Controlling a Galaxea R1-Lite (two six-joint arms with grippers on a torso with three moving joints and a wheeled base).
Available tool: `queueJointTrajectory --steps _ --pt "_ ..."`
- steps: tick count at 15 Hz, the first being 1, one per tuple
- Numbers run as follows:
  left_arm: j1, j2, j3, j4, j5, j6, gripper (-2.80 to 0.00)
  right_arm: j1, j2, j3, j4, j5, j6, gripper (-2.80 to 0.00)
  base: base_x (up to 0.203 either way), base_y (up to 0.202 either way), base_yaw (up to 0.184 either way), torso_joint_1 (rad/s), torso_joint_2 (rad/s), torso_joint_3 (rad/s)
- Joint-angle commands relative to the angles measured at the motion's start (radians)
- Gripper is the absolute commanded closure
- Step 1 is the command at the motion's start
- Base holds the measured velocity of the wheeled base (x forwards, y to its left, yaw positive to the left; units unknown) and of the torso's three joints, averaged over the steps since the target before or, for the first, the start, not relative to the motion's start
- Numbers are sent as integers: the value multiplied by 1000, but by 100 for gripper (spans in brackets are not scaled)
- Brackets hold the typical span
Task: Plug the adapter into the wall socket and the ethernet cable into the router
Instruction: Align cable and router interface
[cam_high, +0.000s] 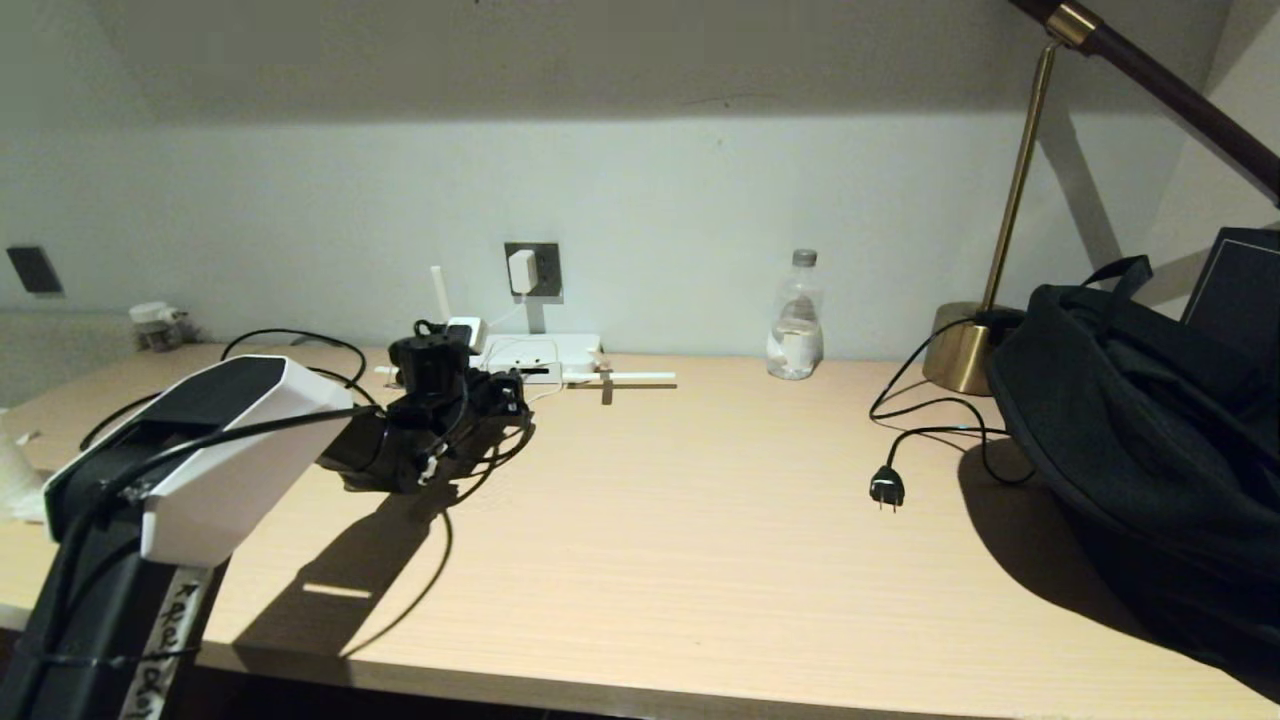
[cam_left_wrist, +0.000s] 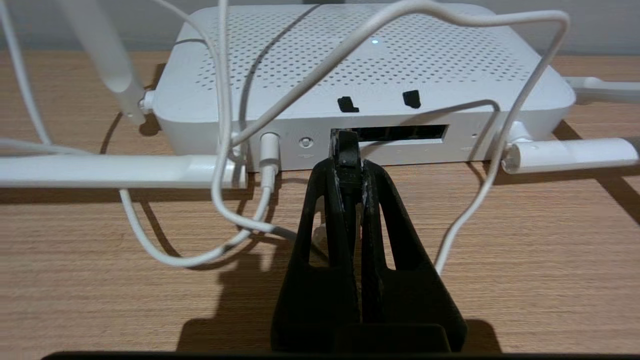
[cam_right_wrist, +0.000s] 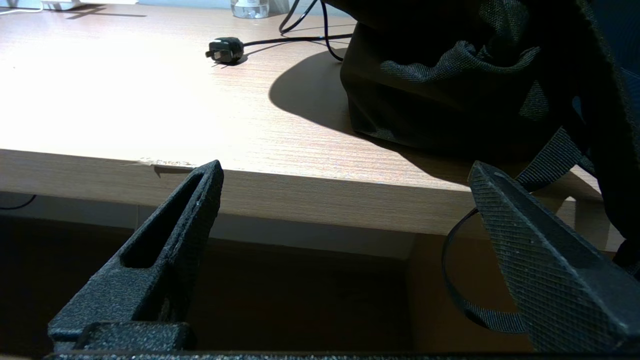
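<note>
The left hand (cam_left_wrist: 350, 167) is clamped on the black connector of the ethernet cable (cam_left_wrist: 345, 147), its tip at the left end of the dark port slot in the router (cam_left_wrist: 425, 65). White cords (cam_left_wrist: 220, 200) loop over the wooden table (cam_left_wrist: 550, 250), antennas (cam_left_wrist: 100, 170) lying alongside.

Pale wall (cam_high: 700, 180) behind a wooden desk (cam_high: 680, 520) (lamplit, long shadows).

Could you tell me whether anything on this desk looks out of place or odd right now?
One thing stands out: the black two-pin plug lies loose on the desk, its cord trailing back toward the brass lamp base. The desk's front edge also shows a small chip.
</note>
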Motion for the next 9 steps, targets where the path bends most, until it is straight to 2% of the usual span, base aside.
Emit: queueJointTrajectory --steps 1,9 --pt "0 4 -1 -4 19 -2 0 0 0 0 0 0 -1 -280 0 0 0 0 0 0" --pt "0 14 -15 -4 27 -14 0 0 0 0 0 0 -1 -280 0 0 0 0 0 0"
